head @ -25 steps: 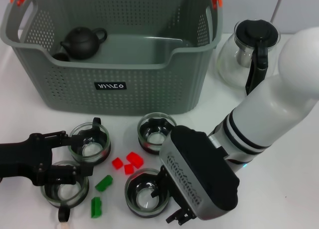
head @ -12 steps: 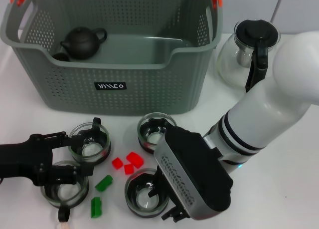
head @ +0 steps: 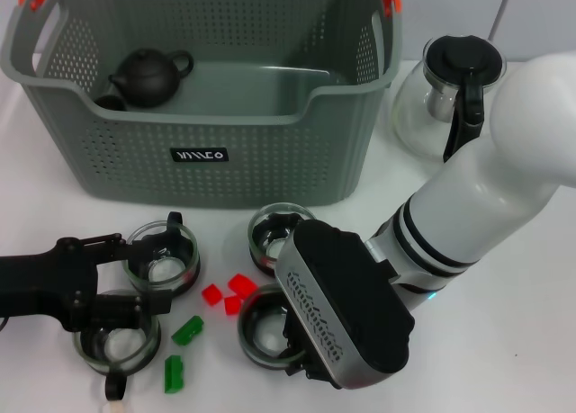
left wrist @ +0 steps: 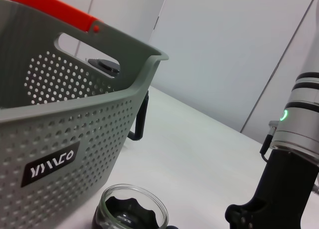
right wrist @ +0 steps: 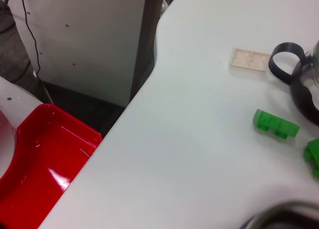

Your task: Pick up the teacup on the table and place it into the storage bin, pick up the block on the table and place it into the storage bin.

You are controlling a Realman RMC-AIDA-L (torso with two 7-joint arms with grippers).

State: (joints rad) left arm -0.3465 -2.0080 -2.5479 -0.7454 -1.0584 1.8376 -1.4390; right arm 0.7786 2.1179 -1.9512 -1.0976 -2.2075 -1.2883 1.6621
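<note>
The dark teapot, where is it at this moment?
In the head view, the dark teapot sits inside the storage bin, in its far corner on the robot's left, behind the perforated front wall.

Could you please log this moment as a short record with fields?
storage bin: grey, holds a dark teapot
teacups on table: four glass ones
right gripper: over the near teacup
left gripper: raised between the two left teacups
blocks: red blocks and green blocks on table
glass pot: right of bin
</note>
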